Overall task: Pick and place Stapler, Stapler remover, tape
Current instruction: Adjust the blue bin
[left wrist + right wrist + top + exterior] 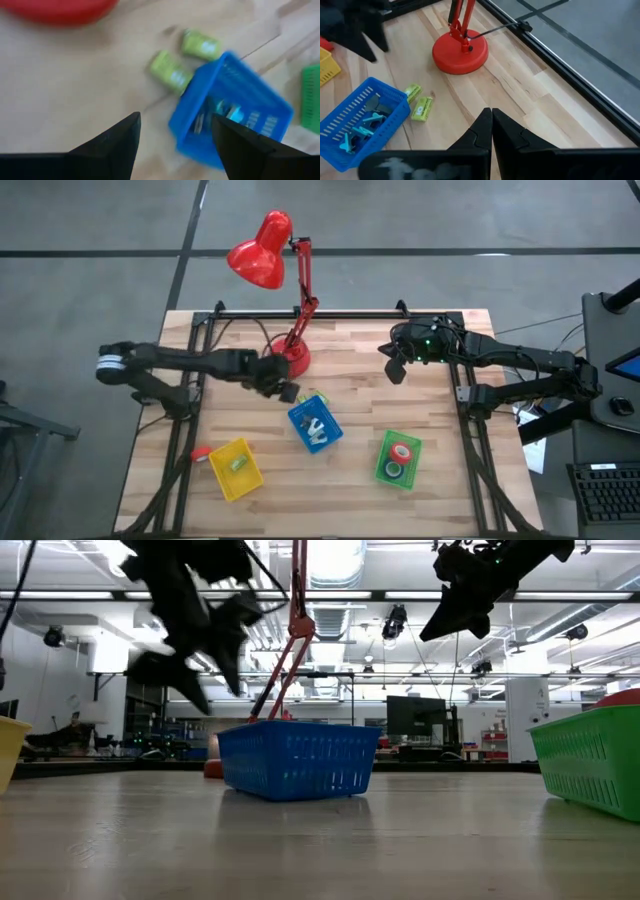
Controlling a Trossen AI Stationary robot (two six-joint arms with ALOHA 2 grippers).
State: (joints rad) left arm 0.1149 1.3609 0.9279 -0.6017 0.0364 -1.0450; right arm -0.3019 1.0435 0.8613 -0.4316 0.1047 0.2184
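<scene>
Two small green staplers point(170, 72) point(422, 108) lie flat on the wood between the red lamp base point(460, 52) and the blue tray point(315, 426). The blue tray holds light-blue staple removers point(360, 135). Red and green-blue tape rolls point(400, 454) sit in the green tray point(414, 466), and one red roll point(201, 452) lies on the table by the yellow tray point(235, 470). My left gripper point(175, 132) hovers open in the air above the staplers and the blue tray's corner. My right gripper point(491, 125) is shut and raised over the table's far right part.
The red desk lamp point(262, 252) stands at the far middle, its arm rising close to my left gripper. The yellow tray holds a small green thing point(238, 463). Bare wood lies between the blue and green trays and along the near edge.
</scene>
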